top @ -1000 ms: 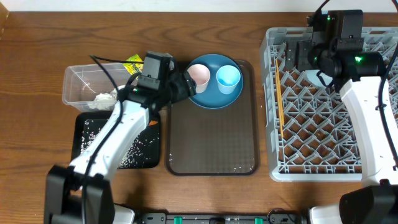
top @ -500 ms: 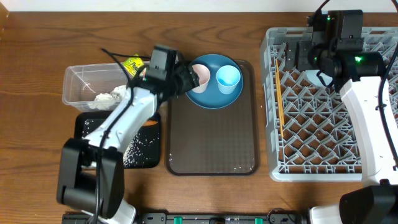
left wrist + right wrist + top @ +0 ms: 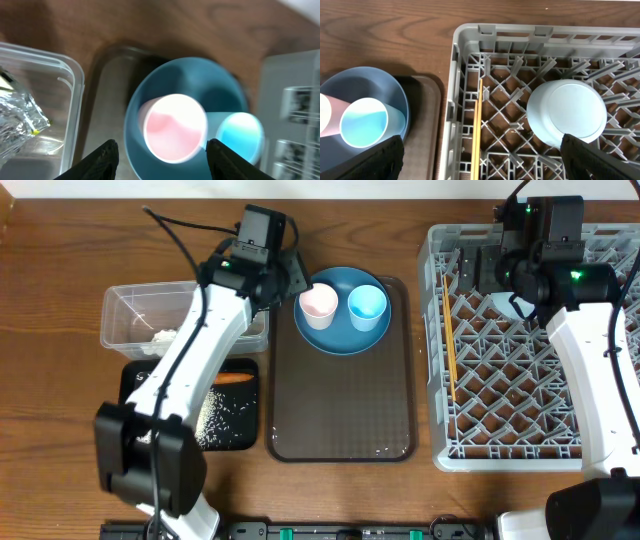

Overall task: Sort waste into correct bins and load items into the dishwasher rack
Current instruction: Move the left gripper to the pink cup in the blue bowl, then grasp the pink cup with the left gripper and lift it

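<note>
A pink cup [image 3: 318, 305] and a light blue cup [image 3: 367, 305] stand on the round blue plate [image 3: 345, 338]. My left gripper [image 3: 287, 280] hovers open and empty at the plate's back left. In the left wrist view its fingers [image 3: 102, 160] flank the pink cup [image 3: 175, 127] from above. My right gripper [image 3: 487, 272] hangs open over the dishwasher rack [image 3: 535, 450]. The rack holds chopsticks [image 3: 449, 345] and an upturned bowl [image 3: 566, 114]. The clear tub [image 3: 120, 305] holds crumpled paper [image 3: 165, 338] and a shiny crinkled wrapper [image 3: 20, 112]. The black tray [image 3: 135, 405] carries rice scraps and a carrot [image 3: 232, 377].
The plate rests on the far end of a dark brown serving tray [image 3: 340, 410] between the bins and the rack. The left arm stretches over the tub's right end. Bare wooden tabletop [image 3: 60, 250] runs along the back and left.
My left arm has swung toward the back of the table, carrying the gripper from the plate's left rim to its back left. It now covers the tub's far right corner. The right arm is still.
</note>
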